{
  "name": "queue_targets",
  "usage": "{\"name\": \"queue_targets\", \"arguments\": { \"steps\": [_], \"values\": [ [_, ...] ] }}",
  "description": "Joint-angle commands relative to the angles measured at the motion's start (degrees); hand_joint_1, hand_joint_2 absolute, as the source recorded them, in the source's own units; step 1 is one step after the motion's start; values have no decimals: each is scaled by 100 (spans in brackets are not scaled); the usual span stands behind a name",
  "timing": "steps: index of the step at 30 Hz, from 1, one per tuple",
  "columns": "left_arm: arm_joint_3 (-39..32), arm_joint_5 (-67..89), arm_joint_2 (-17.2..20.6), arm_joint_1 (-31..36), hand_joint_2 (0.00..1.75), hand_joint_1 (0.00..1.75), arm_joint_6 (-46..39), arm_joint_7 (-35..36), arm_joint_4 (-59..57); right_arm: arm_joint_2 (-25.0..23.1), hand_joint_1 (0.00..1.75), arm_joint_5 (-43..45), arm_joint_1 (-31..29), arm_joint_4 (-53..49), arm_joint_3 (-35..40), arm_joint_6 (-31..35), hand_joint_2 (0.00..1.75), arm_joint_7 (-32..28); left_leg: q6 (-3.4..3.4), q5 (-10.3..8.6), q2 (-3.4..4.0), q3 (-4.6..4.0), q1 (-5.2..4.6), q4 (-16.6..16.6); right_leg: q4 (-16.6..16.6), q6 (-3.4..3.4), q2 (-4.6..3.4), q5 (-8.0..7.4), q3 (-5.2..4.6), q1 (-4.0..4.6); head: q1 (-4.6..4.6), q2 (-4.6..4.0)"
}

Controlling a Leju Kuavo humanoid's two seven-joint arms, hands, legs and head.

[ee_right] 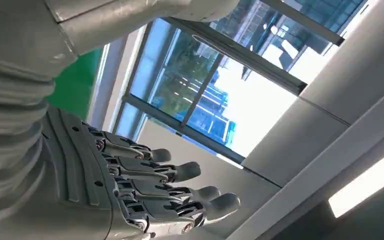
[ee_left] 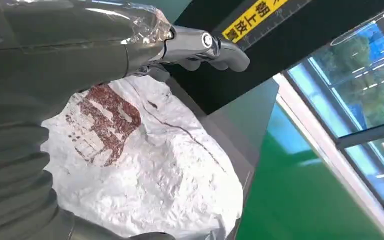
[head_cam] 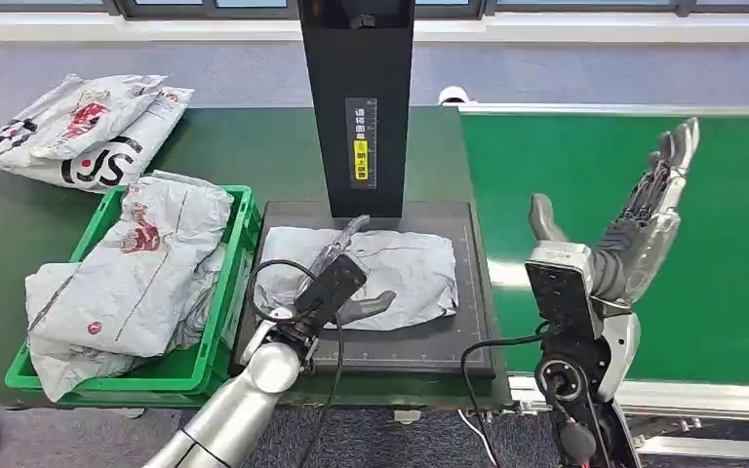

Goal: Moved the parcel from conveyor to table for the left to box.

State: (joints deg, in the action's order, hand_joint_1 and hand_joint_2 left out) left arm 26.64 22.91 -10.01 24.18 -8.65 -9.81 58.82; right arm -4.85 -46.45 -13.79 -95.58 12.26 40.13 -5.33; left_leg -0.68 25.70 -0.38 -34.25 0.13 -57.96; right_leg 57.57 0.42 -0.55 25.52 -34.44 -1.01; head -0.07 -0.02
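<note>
Parcel (head_cam: 390, 268): soft, crinkled, light mailer on black platform (head_cam: 449, 341), left hand (head_cam: 336, 283) open above; best gripped at its 6 o'clock edge; right hand (head_cam: 644, 229) spread, empty.

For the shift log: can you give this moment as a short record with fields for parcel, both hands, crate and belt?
parcel: grey parcel lies on the black platform under the scanner post
left hand: left hand over the parcel, fingers spread, no clear grip
right hand: right hand raised over the green conveyor, holds nothing
crate: green crate holds grey bags
belt: no parcel visible
</note>
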Motion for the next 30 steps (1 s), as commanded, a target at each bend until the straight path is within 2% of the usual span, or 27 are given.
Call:
{"name": "queue_targets", "arguments": {
  "steps": [1,8,17,18,21,22,23,24,30],
  "values": [
    [724,11,-416,751,175,0,-62,-55,-2124,5,0,75,-329,353,4,-13,175,61,2,-2,-12,11,3,5,-10,-2,19,1,19,4,0,2],
    [685,91,-523,1152,175,0,-470,16,-3133,-52,0,121,-511,553,195,-13,175,102,0,-1,4,12,3,8,-13,-5,3,-5,19,4,0,2],
    [758,622,-422,1254,175,0,-954,264,-3789,-204,0,100,-492,407,166,-104,175,135,-5,-1,18,43,12,34,-39,-14,-4,-8,46,16,0,2],
    [759,667,-426,1260,175,0,-975,274,-3809,-202,0,103,-503,423,167,-119,175,132,-2,3,11,16,6,9,-12,-6,-6,-2,17,7,0,2],
    [891,943,-433,1306,175,0,-1155,413,-3849,-199,0,108,-544,485,168,-126,175,121,-1,3,19,27,10,19,-22,-7,-11,-7,30,12,0,2],
    [954,1108,-431,1324,175,7,-1274,492,-3856,-202,0,111,-561,507,173,-127,175,112,0,3,7,10,5,5,-6,-3,-3,-2,15,6,0,0],
    [1025,1231,-422,1336,175,147,-1369,555,-3859,-203,0,114,-571,515,177,-130,175,106,0,2,5,10,7,6,-10,-4,0,-3,18,8,0,0],
    [1077,1328,-407,1352,175,175,-1455,583,-3853,-203,0,119,-581,521,182,-133,175,99,0,0,3,16,8,12,-16,-5,3,-5,25,9,0,0],
    [995,1967,-370,1376,175,175,-1904,721,-3871,-223,0,173,-641,568,170,-103,175,39,-3,1,13,13,8,10,-12,-7,-8,-6,18,9,0,2]
  ]
}}
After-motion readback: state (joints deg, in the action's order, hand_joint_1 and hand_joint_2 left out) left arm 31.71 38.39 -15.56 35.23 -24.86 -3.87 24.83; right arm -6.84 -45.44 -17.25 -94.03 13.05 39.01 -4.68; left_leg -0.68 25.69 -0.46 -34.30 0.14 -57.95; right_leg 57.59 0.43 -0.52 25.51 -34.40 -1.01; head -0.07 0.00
